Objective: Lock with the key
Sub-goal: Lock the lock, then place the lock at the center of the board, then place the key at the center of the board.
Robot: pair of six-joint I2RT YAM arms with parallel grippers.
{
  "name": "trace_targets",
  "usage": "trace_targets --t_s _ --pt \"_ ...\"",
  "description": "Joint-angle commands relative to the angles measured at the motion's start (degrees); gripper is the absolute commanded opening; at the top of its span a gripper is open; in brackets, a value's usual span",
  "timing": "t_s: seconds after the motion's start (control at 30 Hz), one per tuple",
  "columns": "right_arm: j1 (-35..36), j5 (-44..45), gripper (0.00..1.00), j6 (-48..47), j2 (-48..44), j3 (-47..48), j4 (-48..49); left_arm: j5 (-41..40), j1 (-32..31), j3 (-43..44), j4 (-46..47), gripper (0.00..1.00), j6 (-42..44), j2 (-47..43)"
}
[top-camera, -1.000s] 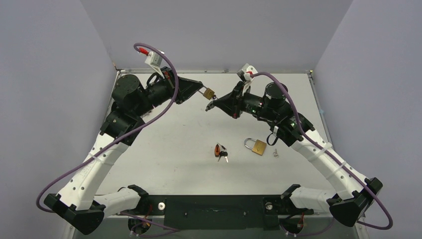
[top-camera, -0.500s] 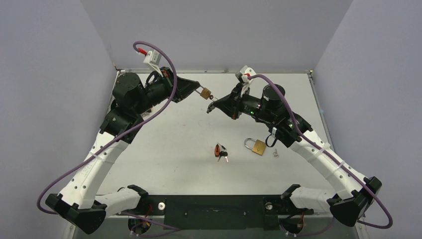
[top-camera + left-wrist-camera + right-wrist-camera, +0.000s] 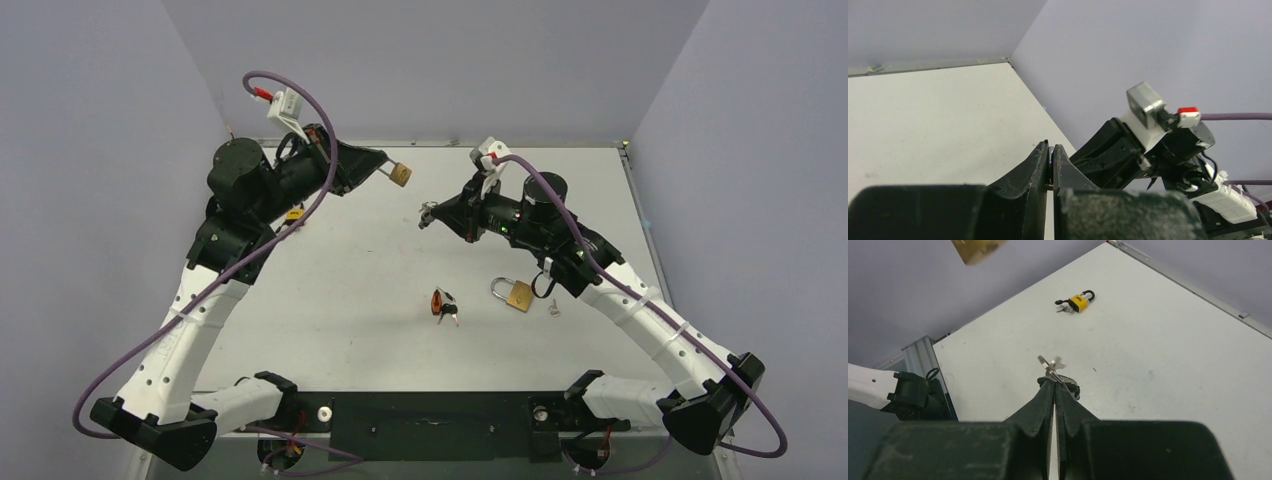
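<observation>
My left gripper [image 3: 381,167] is shut on the shackle of a small brass padlock [image 3: 400,174] and holds it in the air over the far middle of the table. In the left wrist view the jaws [image 3: 1050,151] pinch a thin metal piece; the lock body is hidden there. My right gripper [image 3: 438,213] is shut on a small silver key [image 3: 427,212], its tip pointing left towards the padlock, with a clear gap between them. In the right wrist view the key [image 3: 1048,363] sticks out of the shut fingers, and the brass padlock [image 3: 977,248] hangs at the top edge.
A second brass padlock [image 3: 516,293] lies on the table under the right arm, with a loose small key [image 3: 553,308] beside it. A key bunch with orange and black heads [image 3: 442,303] lies mid-table. A yellow padlock [image 3: 1078,302] with keys lies at the far left.
My left gripper has lifted the brass padlock up and to the left, away from the key. The right gripper has stayed nearly in place. The gap between key and lock has widened.
</observation>
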Motion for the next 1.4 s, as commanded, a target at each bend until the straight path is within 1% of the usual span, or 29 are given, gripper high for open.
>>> trace_targets --t_s 0.0,0.1,0.27,0.4,0.5,0.57,0.63,0.73,0.87,0.9,1.07,1.17,1.37 --pt "0.11 1.54 0.0 -1.16 0.5 -1.5 1.37 1.19 1.7 4.43 2.92 0.0 -2.28 -0.7" --pt "0.3 1.83 0.0 -1.14 0.47 -1.74 1.58 1.37 1.87 4.39 2.57 0.0 -2.16 -0.77" --pt "0.33 3.11 0.0 -0.84 1.47 -0.13 0.66 -4.58 1.87 1.51 -2.39 0.0 0.94 -1.24" --pt "1.11 4.45 0.0 0.12 4.91 2.14 -2.0 -10.66 1.78 -6.04 -4.76 0.0 1.97 -2.51" --pt "2.81 6.72 0.0 1.07 8.68 3.0 -4.43 -15.15 0.78 -13.74 -5.05 0.0 1.79 -4.16" --pt "4.28 8.53 0.0 2.02 11.01 3.17 -5.46 -19.69 -0.93 -18.14 -5.22 0.0 2.24 -5.1" --pt "5.84 10.42 0.0 3.66 13.29 2.65 -5.87 -26.16 -2.88 -22.63 -5.15 0.0 2.17 -5.97" --pt "6.48 11.19 0.0 6.55 16.27 0.75 -5.36 -31.53 -7.1 -30.35 -2.72 0.0 0.8 -7.05" --pt "7.86 11.83 0.0 10.18 20.35 -1.7 -4.75 -37.93 -12.9 -37.21 0.55 0.0 -1.26 -6.9" --pt "8.14 12.13 0.0 11.4 20.8 -2.54 -4.66 -39.2 -13.51 -38.18 1.01 0.0 -1.66 -6.45" --pt "8.64 12.76 0.0 15.22 23.33 -5.77 -2.81 -41.34 -15.89 -44.45 5.76 0.0 -3.25 -3.93" --pt "8.74 11.84 0.0 17.32 24.47 -7.49 -1.13 -42.67 -17.01 -45.85 7.31 0.0 -3.06 -2.01" --pt "9.26 9.29 0.0 20.18 27.86 -8.07 2.09 -43.83 -18.61 -49.87 15.03 0.0 -3.37 1.06"
